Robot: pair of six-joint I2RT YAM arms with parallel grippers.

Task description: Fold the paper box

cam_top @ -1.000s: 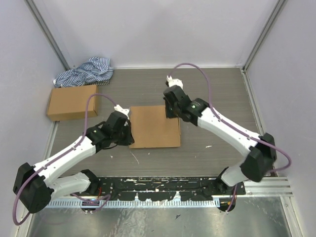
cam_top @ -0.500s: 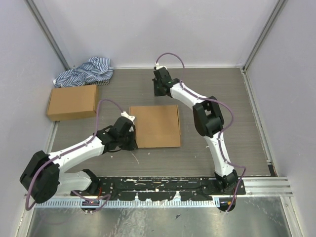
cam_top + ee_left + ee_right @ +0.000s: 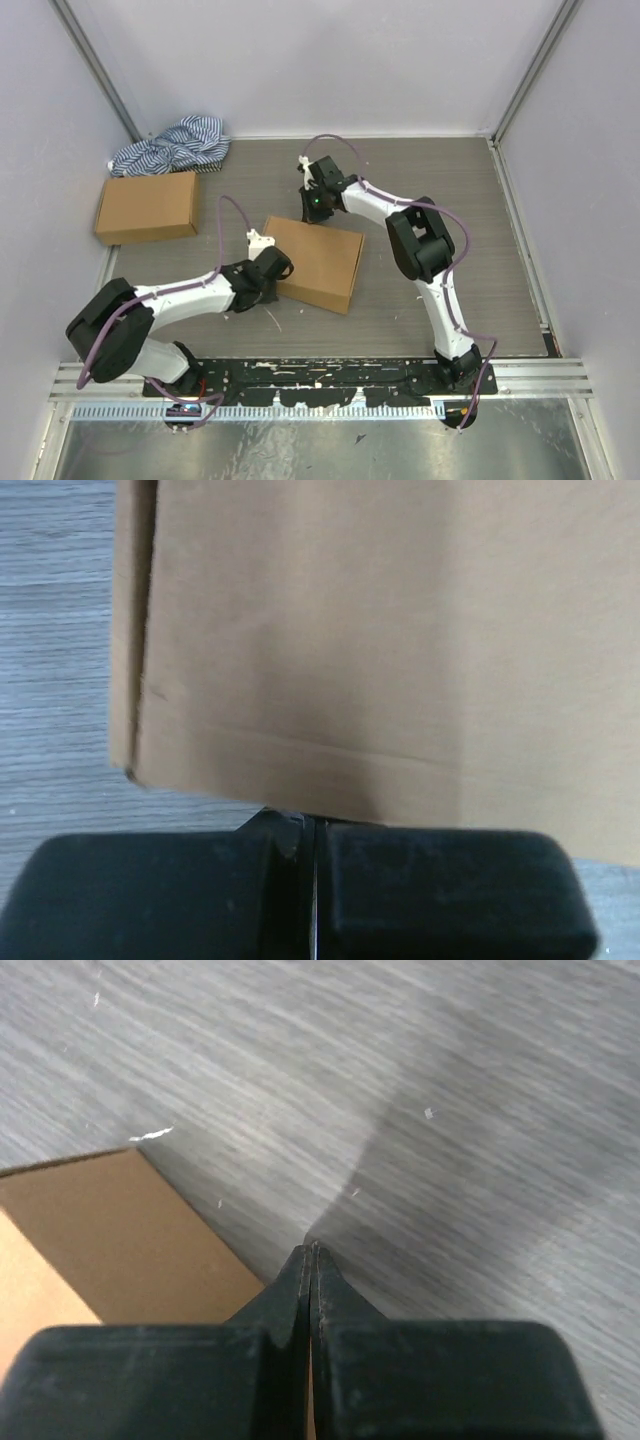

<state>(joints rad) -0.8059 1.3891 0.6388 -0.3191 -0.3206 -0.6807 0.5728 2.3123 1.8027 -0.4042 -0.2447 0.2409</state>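
Top external view puts the paper box (image 3: 318, 262) near the middle of the surface (image 3: 470, 200), well apart from the smaller box (image 3: 147, 205) by the left edge and the striped cloth (image 3: 172, 145) in the far left corner. Your left gripper (image 3: 278, 279) is clenched on nothing, its tips butted against the paper box's left side. Your right gripper (image 3: 312, 215) is clenched empty too, its tip down on the surface just beside the paper box's far side. I'd judge the main risk to be sliding. Closed fingers can only shove, so a push from the left with nothing firmly bracing the other side would likely spin or skate the paper box toward the right or near edge instead of working a crease. A tip could also ride up over the cardboard or wedge under it and crumple a flap. The paper box lies skewed to the surface edges, with one corner aimed at the far left corner. It looks nearly square; its slightly longer side seems to run left to right, dropping toward the near edge on the right, though you can't be sure of that
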